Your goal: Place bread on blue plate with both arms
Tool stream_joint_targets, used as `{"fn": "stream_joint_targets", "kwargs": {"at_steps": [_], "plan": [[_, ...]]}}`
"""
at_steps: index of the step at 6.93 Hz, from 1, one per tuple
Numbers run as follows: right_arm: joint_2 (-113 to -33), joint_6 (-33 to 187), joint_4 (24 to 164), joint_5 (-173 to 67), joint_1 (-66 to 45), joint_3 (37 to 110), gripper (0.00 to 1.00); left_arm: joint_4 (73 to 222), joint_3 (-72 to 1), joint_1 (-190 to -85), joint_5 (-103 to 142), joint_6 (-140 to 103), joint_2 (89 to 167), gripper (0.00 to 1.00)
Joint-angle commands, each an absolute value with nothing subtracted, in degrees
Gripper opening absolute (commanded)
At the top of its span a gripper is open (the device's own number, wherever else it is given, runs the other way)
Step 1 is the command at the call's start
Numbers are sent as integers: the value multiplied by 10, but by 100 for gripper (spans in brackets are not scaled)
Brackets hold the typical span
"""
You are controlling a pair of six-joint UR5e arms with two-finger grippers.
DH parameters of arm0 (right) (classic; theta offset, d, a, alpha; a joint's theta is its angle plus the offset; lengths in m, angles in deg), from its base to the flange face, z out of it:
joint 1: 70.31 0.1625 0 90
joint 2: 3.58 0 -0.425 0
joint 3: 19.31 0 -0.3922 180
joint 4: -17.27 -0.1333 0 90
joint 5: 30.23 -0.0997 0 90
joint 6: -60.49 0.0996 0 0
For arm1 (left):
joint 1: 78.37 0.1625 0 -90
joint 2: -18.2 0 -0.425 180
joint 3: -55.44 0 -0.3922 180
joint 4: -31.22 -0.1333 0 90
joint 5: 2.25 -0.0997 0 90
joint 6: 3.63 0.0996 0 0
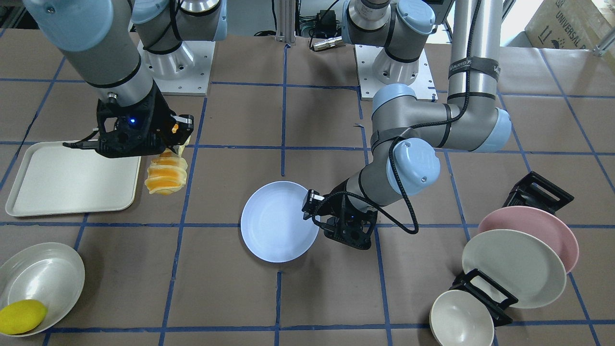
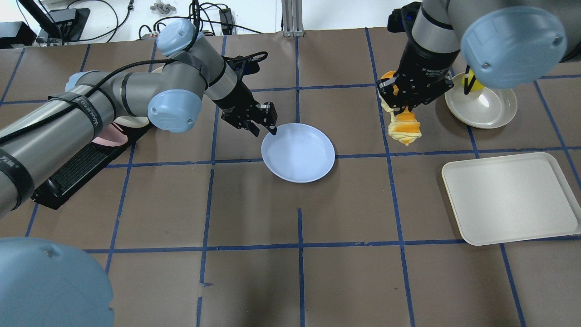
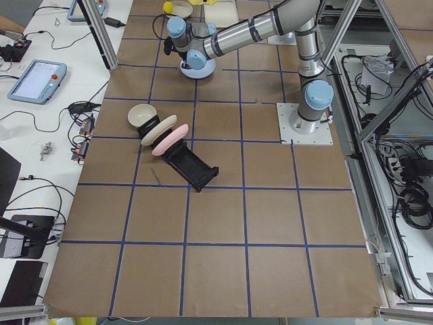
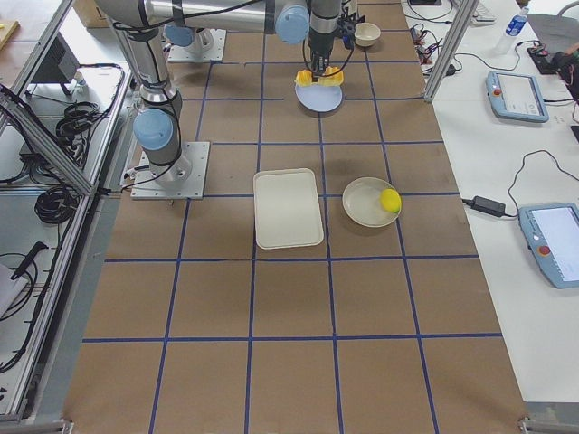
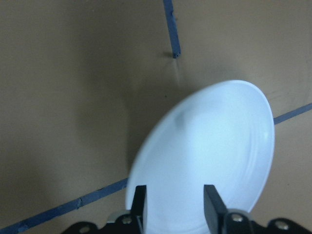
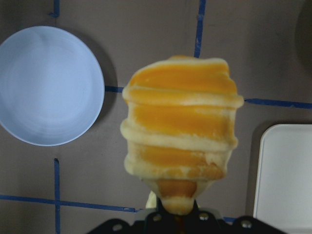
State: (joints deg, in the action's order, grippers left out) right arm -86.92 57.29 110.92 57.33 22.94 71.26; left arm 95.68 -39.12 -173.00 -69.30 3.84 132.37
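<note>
hanging from the right gripper (image 2: 401,106), the bread (image 2: 405,128) is pinched by its upper end between the drawn-in fingers and points straight down, raised off the worktop (image 2: 254,213). it hangs between the cream tray (image 2: 508,200), which lies toward the right end of the worktop, and the blue plate (image 2: 298,152), apart from both. in the right wrist view the striped loaf fills the middle, with the plate below it on one side and a corner of the tray on the other.

the blue plate lies flat about midway between the left and right ends of the worktop, somewhat nearer the operators' edge than the robot's edge, with nothing on it.

the left gripper (image 1: 309,205) is raised above the plate's rim, on the side that faces the left end. its fingers (image 5: 212,207) stand apart and hold nothing. the left wrist view shows the plate's near rim and pale surface in the gap between them.

a grey-white bowl (image 1: 43,278) with a yellow lemon (image 1: 21,316) in it rests toward the right end, on the operators' side of the tray. toward the left end, near the operators' edge, a black rack (image 1: 545,192) carries a pink plate (image 1: 552,226), a larger cream plate (image 1: 514,269) leaning in front of it, and a small cream bowl (image 1: 461,319) at its outer end.
</note>
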Motion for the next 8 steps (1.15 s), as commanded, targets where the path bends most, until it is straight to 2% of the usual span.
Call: {"fn": "stream_joint_targets", "kwargs": {"at_steps": [1, 3, 4, 8], "plan": [[-839, 574, 1127, 554, 243, 719, 10, 1024, -391, -1690, -702, 44, 1249, 100], [-774, 597, 1189, 529, 300, 719, 10, 1086, -405, -1689, -855, 45, 1131, 100], [-726, 633, 1253, 529, 334, 718, 10, 1167, -388, -1686, -923, 46, 1086, 100], [-647, 642, 1361, 540, 371, 719, 10, 1200, -369, -1690, -978, 49, 1049, 100]]}}
